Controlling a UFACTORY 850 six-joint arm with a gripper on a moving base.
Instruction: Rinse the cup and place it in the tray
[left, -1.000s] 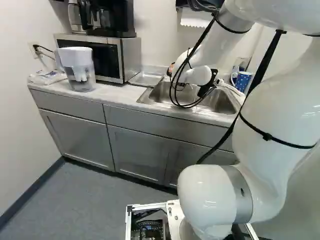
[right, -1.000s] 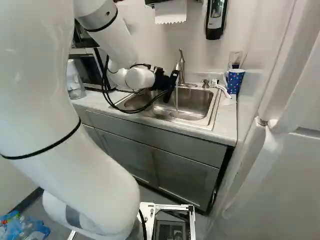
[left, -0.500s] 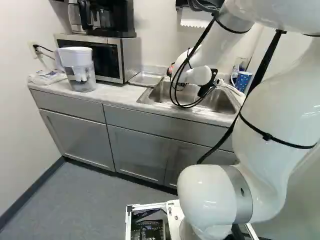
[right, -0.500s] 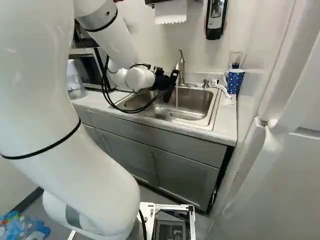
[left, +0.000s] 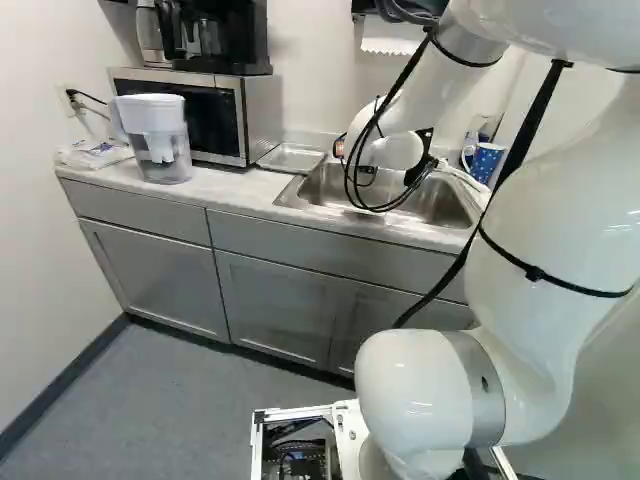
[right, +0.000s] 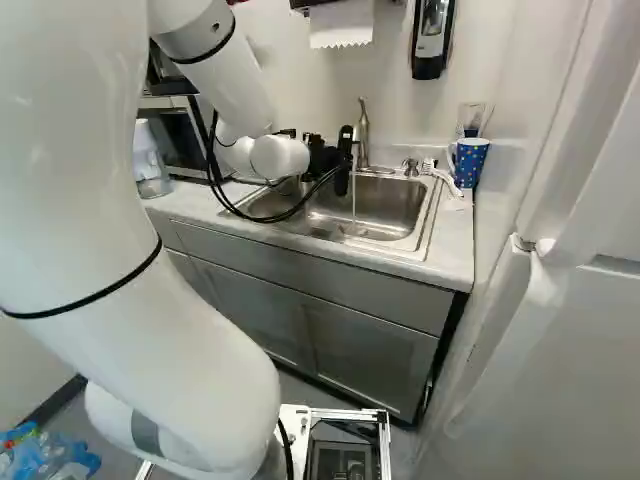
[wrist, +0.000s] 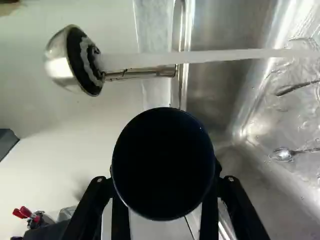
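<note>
**Dark cup is gripped by the fingers over the sink, beside running water**

The black fingers (right: 345, 160) are above the sink (right: 428, 235), and they are closed on the dark cup (wrist: 162, 165), one finger at each side of it. In the wrist view the cup stands between the fingers, with its round dark face toward the camera.

Ahead of the fingers, a stream of water (wrist: 215, 56) runs from the faucet (right: 363, 135) down into the sink. In the wrist view the stream passes near the cup, and a gap shows between the two. I cannot tell if there is water inside the cup. On the sink bottom, past the fingers and to one side of them, lie a spoon (wrist: 282, 155) and one more thin metal utensil (wrist: 294, 89).

The shallow metal tray (left: 291, 158) lies on the bench (left: 232, 192), well apart from the fingers. It is just beside the sink, between this sink and the microwave (left: 205, 115). A pitcher (left: 158, 140) stands on the bench farther from the fingers than the tray.

On the other side of the fingers, near the sink's far corner, there is a brush (right: 446, 180) with a white handle. Next to it, a blue cup with dots (right: 469, 163) stands upright on the bench, apart from the fingers.
</note>
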